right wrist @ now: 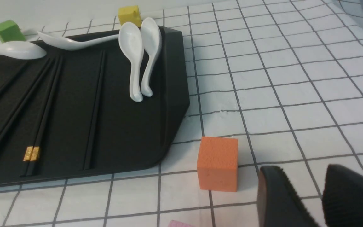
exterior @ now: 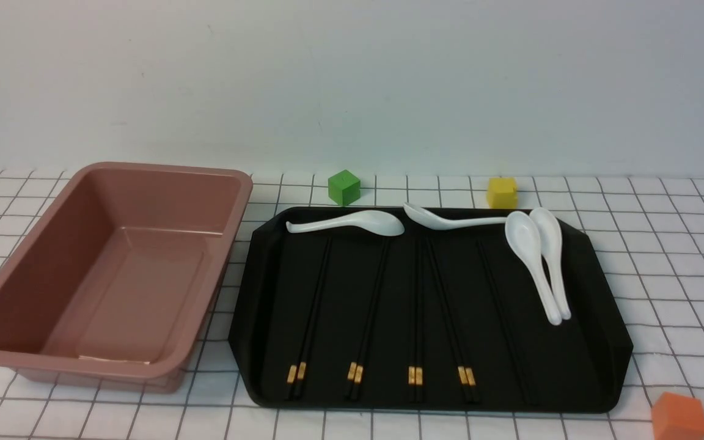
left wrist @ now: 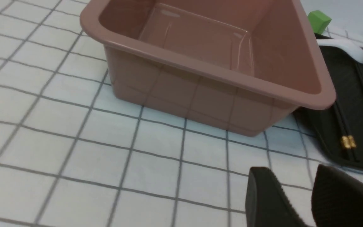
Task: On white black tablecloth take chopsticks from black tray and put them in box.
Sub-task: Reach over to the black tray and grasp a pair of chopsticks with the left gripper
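Note:
Several pairs of black chopsticks (exterior: 310, 318) with gold bands lie side by side on the black tray (exterior: 590, 318), in the middle of the checked tablecloth (exterior: 682, 244). To its left stands the pinkish-brown box (exterior: 52, 244), with nothing inside. Neither gripper shows in the front view. In the left wrist view my left gripper (left wrist: 291, 171) is open over bare cloth, near the box (left wrist: 200, 94) and a corner of the tray (left wrist: 323, 132), where one chopstick pair (left wrist: 348, 142) shows. In the right wrist view my right gripper (right wrist: 301, 170) is open over cloth, right of the tray (right wrist: 121, 126) and its chopsticks (right wrist: 31, 153).
Several white spoons (exterior: 538, 269) lie along the tray's far edge and right side. A green cube (exterior: 344, 187) and a yellow cube (exterior: 502, 192) sit behind the tray. An orange cube (right wrist: 217, 163) stands by the tray's near right corner, close to my right gripper.

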Tool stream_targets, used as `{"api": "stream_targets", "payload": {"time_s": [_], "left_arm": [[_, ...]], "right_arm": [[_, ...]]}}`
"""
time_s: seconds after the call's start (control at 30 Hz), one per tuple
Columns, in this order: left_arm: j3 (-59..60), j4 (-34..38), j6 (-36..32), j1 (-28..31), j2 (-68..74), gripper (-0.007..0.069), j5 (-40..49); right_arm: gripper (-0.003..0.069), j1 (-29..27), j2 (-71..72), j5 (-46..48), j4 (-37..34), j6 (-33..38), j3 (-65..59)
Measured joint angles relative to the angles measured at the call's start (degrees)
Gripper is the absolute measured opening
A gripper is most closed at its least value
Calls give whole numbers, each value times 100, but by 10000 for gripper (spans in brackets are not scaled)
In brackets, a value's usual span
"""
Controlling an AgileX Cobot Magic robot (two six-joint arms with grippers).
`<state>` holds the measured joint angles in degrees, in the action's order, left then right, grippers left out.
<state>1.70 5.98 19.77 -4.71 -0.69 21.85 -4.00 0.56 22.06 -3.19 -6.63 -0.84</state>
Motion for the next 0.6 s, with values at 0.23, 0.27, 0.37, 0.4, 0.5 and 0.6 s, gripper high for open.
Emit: {"api": "stream_targets", "payload": {"time_s": [0.23,0.27,0.37,0.4,0.5,0.6], "left_arm": [[0,2979,1863,0,0,238,-67],[0,3381,1996,0,0,238,-117],[0,4207,2224,0,0,238,-391],[0,4387,2248,0,0,238,-481],[0,4765,2281,0,0,238,-706],[0,5043,2293,0,0,238,-1017]], "right_arm": [[240,0,0,0,0,0,0],[240,0,0,0,0,0,0],[240,0,0,0,0,0,0],[240,0,0,0,0,0,0],[240,0,0,0,0,0,0],[240,0,0,0,0,0,0]]}}
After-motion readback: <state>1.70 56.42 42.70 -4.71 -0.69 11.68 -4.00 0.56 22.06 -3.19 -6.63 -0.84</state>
